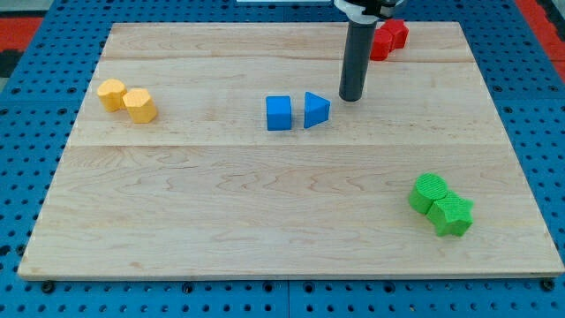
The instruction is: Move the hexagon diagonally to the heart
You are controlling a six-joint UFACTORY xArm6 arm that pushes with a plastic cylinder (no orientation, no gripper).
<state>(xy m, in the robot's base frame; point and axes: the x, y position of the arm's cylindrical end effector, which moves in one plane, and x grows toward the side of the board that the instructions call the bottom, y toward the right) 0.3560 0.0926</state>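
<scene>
A yellow hexagon (139, 105) sits near the view's left edge of the wooden board (221, 221). A yellow heart (111, 93) touches it on its upper left. My tip (351, 98) stands far to the right of both, in the upper middle of the board. It is just right of a blue triangle (316, 109) and touches no block.
A blue cube (278, 113) sits just left of the blue triangle. A red block (389, 37), partly hidden behind the rod, lies at the view's top. A green circle (430, 192) and a green star (454, 216) touch at the lower right.
</scene>
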